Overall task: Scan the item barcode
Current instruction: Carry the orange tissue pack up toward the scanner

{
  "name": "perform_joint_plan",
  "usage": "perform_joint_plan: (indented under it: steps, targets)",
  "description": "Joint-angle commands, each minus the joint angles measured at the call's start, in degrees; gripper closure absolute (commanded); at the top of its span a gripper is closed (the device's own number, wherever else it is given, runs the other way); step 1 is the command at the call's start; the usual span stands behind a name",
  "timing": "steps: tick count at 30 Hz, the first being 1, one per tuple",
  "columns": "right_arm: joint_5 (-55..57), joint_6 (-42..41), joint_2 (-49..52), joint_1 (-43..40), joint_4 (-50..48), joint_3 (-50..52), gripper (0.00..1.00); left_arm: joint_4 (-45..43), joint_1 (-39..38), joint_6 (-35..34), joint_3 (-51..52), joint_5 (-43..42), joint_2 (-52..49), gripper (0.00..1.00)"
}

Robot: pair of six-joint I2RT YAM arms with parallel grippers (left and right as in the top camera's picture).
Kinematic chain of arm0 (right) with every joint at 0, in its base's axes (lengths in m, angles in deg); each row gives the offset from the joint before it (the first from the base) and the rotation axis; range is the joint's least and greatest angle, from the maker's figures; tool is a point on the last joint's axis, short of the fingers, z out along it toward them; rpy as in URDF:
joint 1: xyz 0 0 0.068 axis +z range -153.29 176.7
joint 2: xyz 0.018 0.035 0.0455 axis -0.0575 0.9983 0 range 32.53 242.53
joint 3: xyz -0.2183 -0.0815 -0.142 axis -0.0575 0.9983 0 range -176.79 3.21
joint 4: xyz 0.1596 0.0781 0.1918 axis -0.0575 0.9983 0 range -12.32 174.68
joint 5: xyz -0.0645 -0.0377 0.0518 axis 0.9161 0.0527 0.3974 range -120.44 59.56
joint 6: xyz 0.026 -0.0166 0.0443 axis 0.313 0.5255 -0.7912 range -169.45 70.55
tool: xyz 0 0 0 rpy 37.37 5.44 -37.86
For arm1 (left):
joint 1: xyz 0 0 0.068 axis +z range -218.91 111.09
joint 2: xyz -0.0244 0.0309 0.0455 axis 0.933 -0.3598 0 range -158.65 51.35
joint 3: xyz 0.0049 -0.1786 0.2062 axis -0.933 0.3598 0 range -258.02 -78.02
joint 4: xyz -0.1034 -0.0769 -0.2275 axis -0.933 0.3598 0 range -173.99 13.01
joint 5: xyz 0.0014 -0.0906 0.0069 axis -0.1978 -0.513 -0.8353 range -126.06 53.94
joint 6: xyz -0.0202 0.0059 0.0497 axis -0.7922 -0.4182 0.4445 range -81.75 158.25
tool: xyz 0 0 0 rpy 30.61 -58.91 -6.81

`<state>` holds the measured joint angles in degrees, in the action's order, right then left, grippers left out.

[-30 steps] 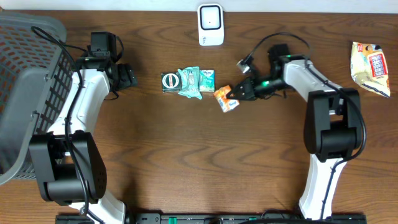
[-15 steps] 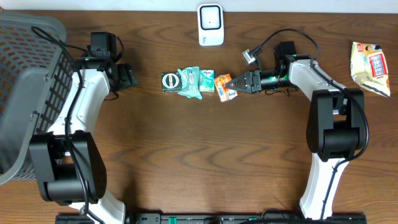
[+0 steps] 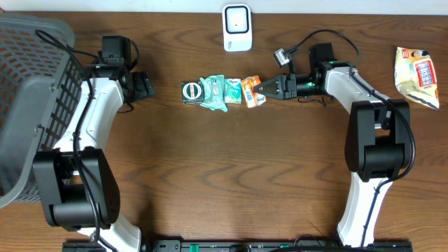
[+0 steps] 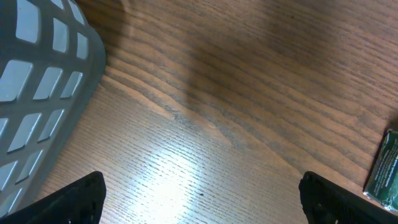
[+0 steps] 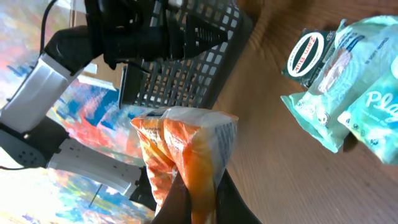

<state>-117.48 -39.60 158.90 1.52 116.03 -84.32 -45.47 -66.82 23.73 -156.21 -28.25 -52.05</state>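
From above: the right hand point(image 3: 266, 89) is clamped on the three o'clock edge of the orange packet point(image 3: 253, 92). The packet is mid-desk, just beside the teal packs point(image 3: 218, 92) at its nine o'clock. The scanner point(image 3: 237, 28) sits at twelve o'clock, well apart, so I'd call the pick done and the scan itself not yet. Long axis? Roughly eleven-to-five, free end toward nine, but it's crumpled, so that's a guess. The left hand point(image 3: 143, 85) hovers near the basket point(image 3: 28, 105).

Left wrist view: that hand's fingers point(image 4: 81, 199) stand wide apart over bare desk point(image 4: 205, 124), nothing between them. A green pack point(image 4: 385, 171) shows at three o'clock.

Right wrist view: fingers together on the packet's lower seam, packet rising toward twelve. No barcode shows on this face, so it'll need turning toward the scanner, I reckon.
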Motion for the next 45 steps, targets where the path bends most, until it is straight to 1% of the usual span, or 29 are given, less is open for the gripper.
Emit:
perform_joint_plan:
  steps: [1, 9, 10, 14, 15, 18, 19, 25, 30, 34, 40, 45]
  targets:
    - [-2.4, -5.5, 0.2, 0.1, -2.6, 0.2, 0.99, 0.0, 0.0, 0.8, 0.3, 0.3, 0.0, 0.02]
    - [-2.4, -16.0, 0.2, 0.5, -12.5, 0.2, 0.99, 0.0, 0.0, 0.8, 0.3, 0.3, 0.0, 0.02]
    - [-2.4, -19.2, 0.2, 0.5, -15.4, 0.2, 0.99, 0.0, 0.0, 0.8, 0.3, 0.3, 0.0, 0.03]
    - [-2.4, -25.7, 0.2, 0.5, -22.3, 0.2, 0.99, 0.0, 0.0, 0.8, 0.3, 0.3, 0.0, 0.03]
    - [-2.4, -28.7, 0.2, 0.7, -25.5, 0.2, 0.99, 0.0, 0.0, 0.8, 0.3, 0.3, 0.0, 0.03]
    - [-2.4, -34.2, 0.2, 0.9, -30.9, 0.2, 0.99, 0.0, 0.0, 0.8, 0.3, 0.3, 0.0, 0.02]
    - [-2.3, -37.5, 0.2, 0.9, -34.3, 0.2, 0.99, 0.0, 0.0, 0.8, 0.3, 0.3, 0.0, 0.02]
    - [-1.1, -47.0, 0.2, 0.9, -45.2, 0.2, 0.99, 0.0, 0.0, 0.8, 0.3, 0.3, 0.0, 0.03]
    - [1.5, -54.4, 0.2, 0.8, -51.9, 0.2, 0.99, 0.0, 0.0, 0.8, 0.3, 0.3, 0.0, 0.03]
    - [1.5, -57.3, 0.2, 0.8, -55.7, 0.2, 0.99, 0.0, 0.0, 0.8, 0.3, 0.3, 0.0, 0.02]
    - [1.4, -61.3, 0.2, 0.9, -58.4, 0.2, 0.99, 0.0, 0.0, 0.8, 0.3, 0.3, 0.0, 0.02]
    - [0.3, -61.3, 0.2, 0.9, -58.4, 0.2, 0.99, 0.0, 0.0, 0.8, 0.3, 0.3, 0.0, 0.02]
